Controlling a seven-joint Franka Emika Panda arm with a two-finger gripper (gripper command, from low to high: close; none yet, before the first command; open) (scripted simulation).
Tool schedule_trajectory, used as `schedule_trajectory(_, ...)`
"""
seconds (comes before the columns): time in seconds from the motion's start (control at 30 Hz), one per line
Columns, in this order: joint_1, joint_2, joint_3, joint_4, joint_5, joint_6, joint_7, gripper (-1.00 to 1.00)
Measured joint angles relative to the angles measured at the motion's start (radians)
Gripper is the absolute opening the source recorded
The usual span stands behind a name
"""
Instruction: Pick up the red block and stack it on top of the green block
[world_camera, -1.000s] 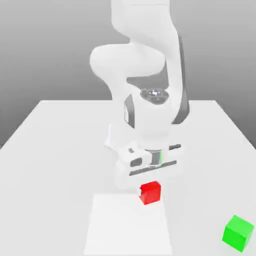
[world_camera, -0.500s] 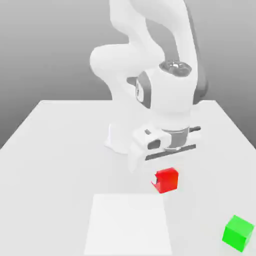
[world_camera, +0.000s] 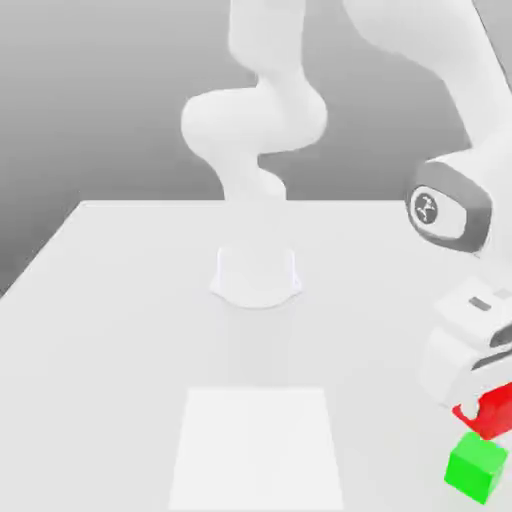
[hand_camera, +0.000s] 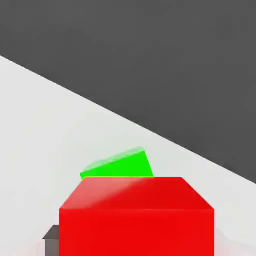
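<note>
At the exterior view's right, the red block (world_camera: 492, 413) hangs under my white hand, with my gripper (world_camera: 490, 408) shut on it. It is raised off the table and sits just above the green block (world_camera: 475, 470), slightly to that view's right of it. The green block rests on the white table near the front right corner. In the hand view the red block (hand_camera: 136, 220) is close up, and the green block (hand_camera: 120, 165) peeks out from behind it, tilted. A dark fingertip (hand_camera: 51, 234) shows beside the red block.
A pale square patch (world_camera: 255, 450) marks the table at the front centre. The arm's round base (world_camera: 256, 275) stands at mid-table. The table's edge lies close past the green block, with dark ground (hand_camera: 165, 55) beyond it.
The arm has swung to the exterior view's right, carrying the red block from beside the pale patch to just above the green block. The green block has not moved.
</note>
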Motion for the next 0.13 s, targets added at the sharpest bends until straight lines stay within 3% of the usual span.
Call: schedule_trajectory(0.13,0.0,0.0,0.0,0.0,0.0,0.0,0.0,1.0)
